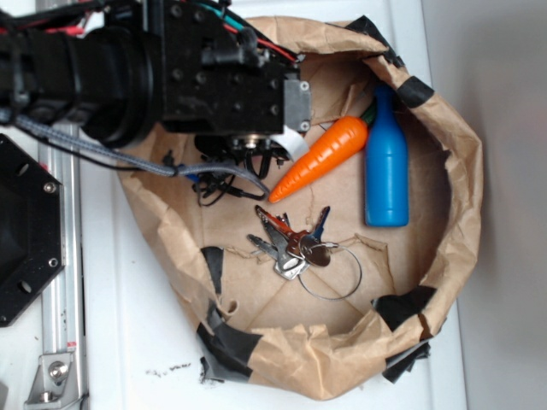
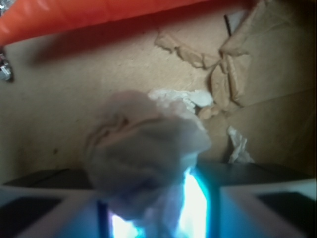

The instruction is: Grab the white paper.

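Note:
The white paper (image 2: pixel 143 158) is a crumpled off-white wad sitting between my fingers, close to the wrist camera and blurred. My gripper (image 2: pixel 156 210) is closing on it, with a thin lit gap on the wad's right side. In the exterior view the gripper (image 1: pixel 248 158) points down into the brown bag's upper left part, and the arm hides the wad. A white strip (image 1: pixel 294 145) peeks out beside the arm; I cannot tell whether it is the paper.
An orange carrot (image 1: pixel 320 158) lies just right of the gripper, with a blue bottle (image 1: pixel 386 162) beyond it. A bunch of keys (image 1: pixel 295 243) on a wire ring lies nearer the front. The brown bag's rolled wall (image 1: pixel 457 188) rings everything. Small white scraps (image 2: pixel 181 96) lie on the bag floor.

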`<state>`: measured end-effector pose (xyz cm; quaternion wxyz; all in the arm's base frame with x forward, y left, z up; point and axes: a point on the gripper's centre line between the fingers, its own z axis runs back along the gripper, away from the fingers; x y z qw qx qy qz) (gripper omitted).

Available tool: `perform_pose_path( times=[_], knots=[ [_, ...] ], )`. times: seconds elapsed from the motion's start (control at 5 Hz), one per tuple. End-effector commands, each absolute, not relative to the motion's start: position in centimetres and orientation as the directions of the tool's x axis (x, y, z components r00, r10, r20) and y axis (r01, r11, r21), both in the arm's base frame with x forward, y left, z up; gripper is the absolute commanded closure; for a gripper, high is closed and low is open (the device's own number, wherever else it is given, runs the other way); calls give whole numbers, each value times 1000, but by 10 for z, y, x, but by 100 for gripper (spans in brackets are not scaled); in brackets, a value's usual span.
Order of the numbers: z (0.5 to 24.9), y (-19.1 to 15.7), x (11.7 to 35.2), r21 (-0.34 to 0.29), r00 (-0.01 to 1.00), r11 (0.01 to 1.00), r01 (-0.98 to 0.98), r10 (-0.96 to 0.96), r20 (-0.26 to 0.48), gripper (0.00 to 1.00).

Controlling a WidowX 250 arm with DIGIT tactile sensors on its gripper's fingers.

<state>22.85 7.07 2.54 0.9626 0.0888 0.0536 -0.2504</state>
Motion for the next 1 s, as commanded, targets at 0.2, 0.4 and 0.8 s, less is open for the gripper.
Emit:
perform_pose_path(
  times=[0.2, 0.4, 0.8],
  knots=[
    [144, -4, 265, 173, 902, 896, 409, -426, 73, 100],
    [154, -14, 266, 149, 923, 921, 361, -375, 82, 100],
    [160, -9, 259, 39, 979, 998, 40, -47, 199, 100]
  ],
)
